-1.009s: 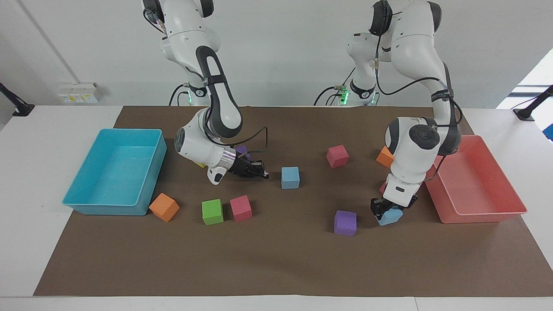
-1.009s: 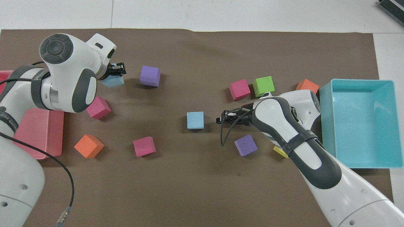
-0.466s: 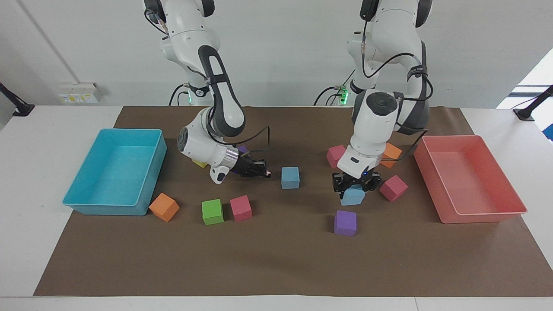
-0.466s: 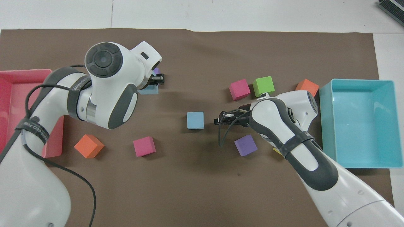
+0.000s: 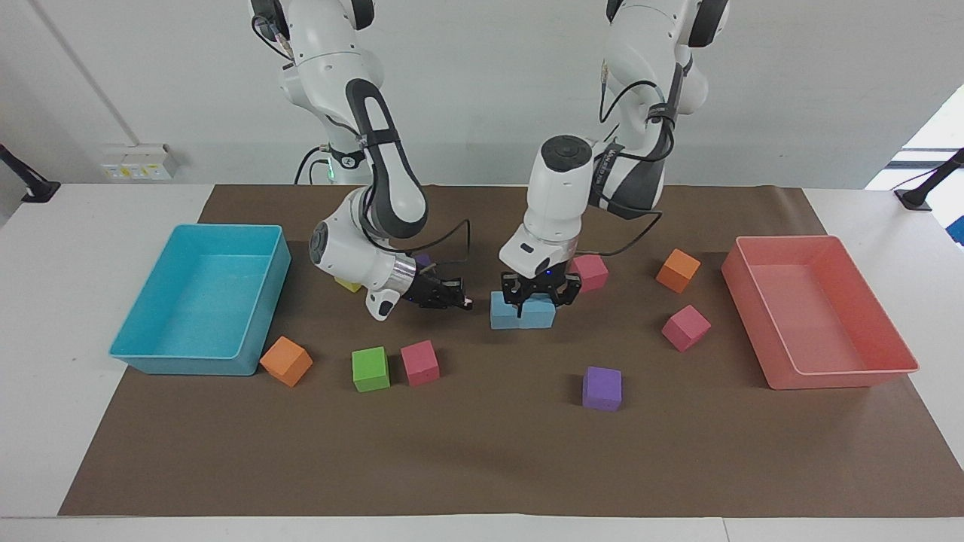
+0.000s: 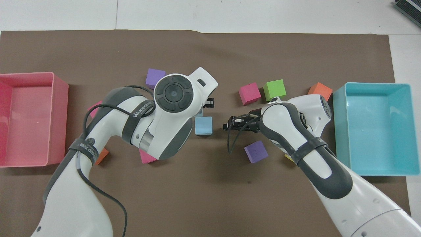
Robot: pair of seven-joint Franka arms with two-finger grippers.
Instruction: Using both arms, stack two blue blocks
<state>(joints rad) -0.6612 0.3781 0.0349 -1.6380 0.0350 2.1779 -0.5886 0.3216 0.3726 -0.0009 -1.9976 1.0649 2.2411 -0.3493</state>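
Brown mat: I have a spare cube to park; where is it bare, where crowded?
Bare: the mat strip farther from the robots than the purple cube and green cube. Crowded: mid-mat, left gripper and right gripper at the blue blocks.

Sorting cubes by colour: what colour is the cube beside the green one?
Pink: the cube beside the green cube shows best in the facing view.

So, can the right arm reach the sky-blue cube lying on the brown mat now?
Probably yes: the right gripper sits shut beside that sky-blue cube with bare mat between, though the left gripper holds the second cube alongside it.
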